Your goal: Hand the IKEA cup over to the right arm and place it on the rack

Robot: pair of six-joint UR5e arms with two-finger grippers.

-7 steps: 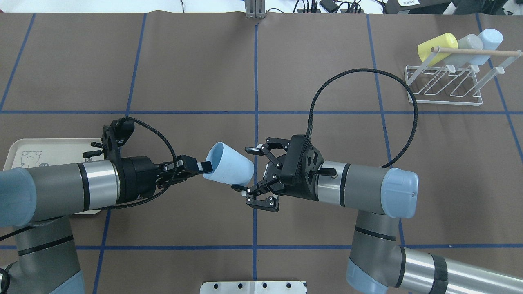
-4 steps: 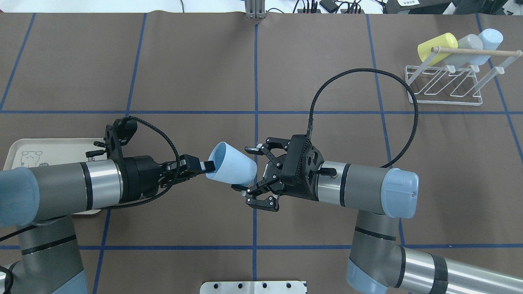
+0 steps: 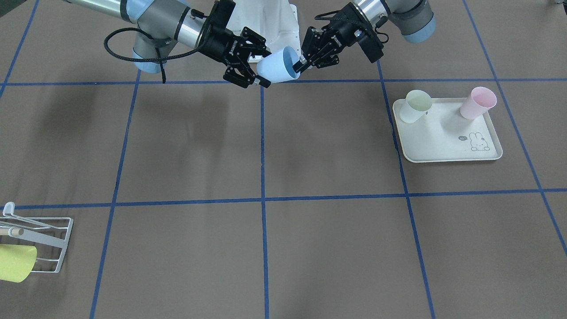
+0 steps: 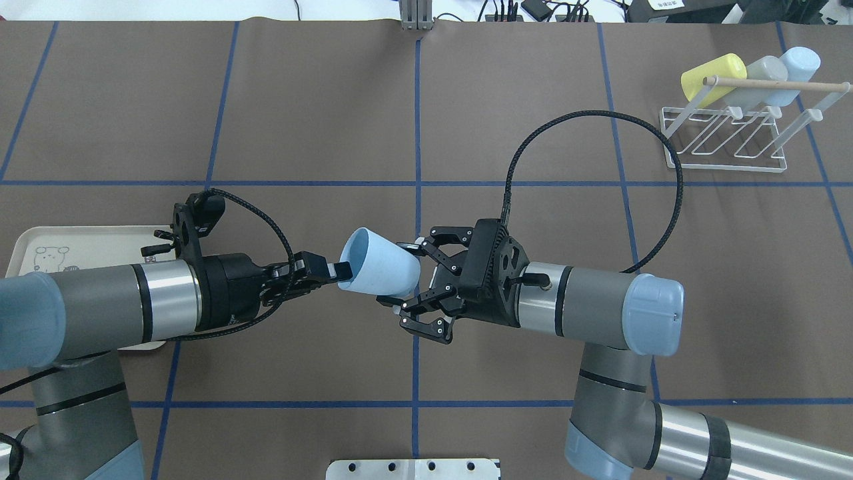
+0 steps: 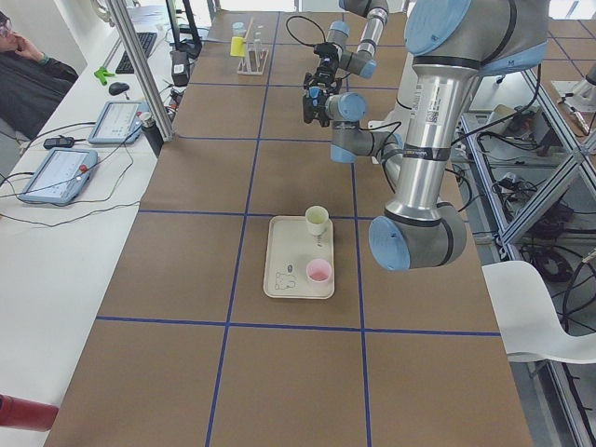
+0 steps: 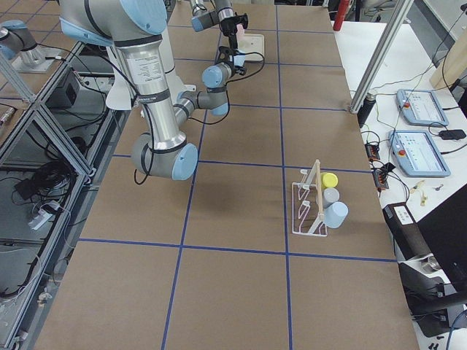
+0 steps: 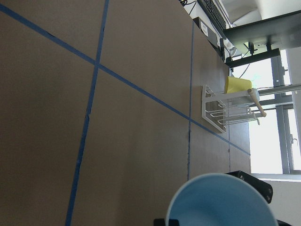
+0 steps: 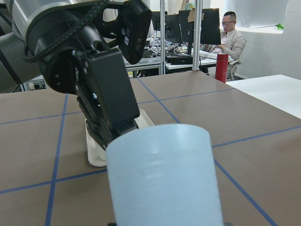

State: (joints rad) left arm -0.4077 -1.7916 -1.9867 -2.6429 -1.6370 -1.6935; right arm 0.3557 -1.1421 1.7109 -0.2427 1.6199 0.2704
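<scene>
Mid-frame, our left gripper [image 4: 338,272] pinches the blue cup [image 4: 378,267] by its rim; our right gripper [image 4: 398,276] gapes wide around its base. Light, slick plastic, we reckon: clasp the tapered wall squarely.

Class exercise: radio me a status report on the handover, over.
Left hand shut on rim of blue cup. Right hand open, straddling its base, no grip yet. Rack already holds three cups.
</scene>
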